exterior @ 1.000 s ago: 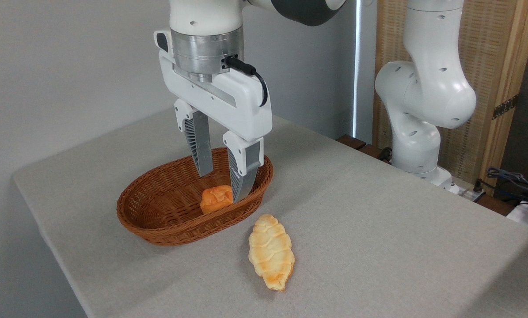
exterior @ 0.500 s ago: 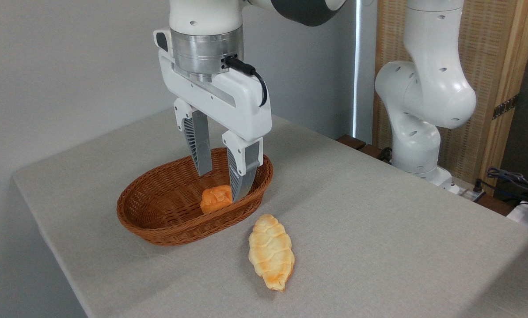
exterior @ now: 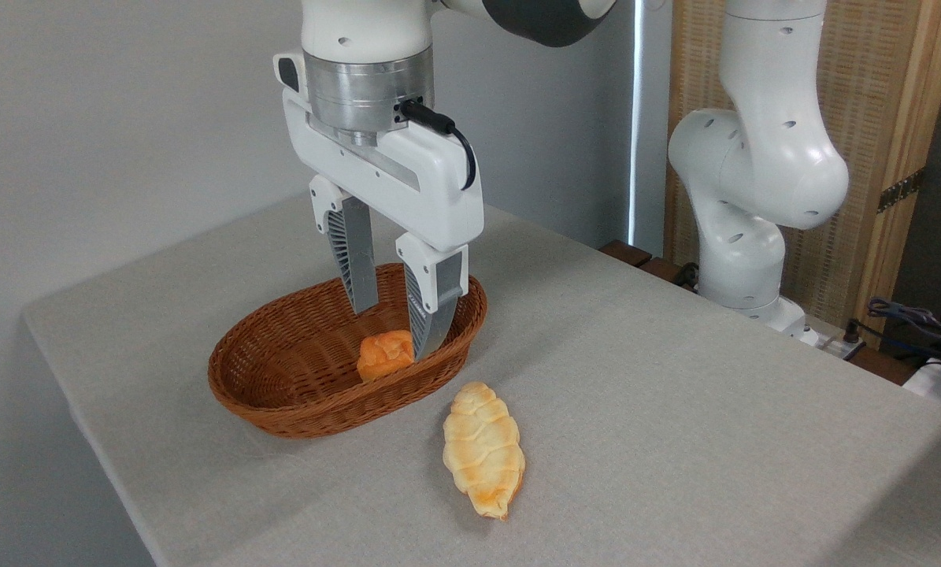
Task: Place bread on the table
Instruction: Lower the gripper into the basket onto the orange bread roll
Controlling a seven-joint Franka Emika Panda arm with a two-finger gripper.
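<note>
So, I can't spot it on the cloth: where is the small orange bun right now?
The bun sits inside the wicker basket, at its right end, left of centre in the camera view, under the open gripper, with the pale loaf on the table beside the basket.

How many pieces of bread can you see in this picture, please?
2. The small orange bread sits inside the wicker basket, beneath the open hand. The longer pale loaf lies on the table just right of the basket. None appears hidden.
</note>
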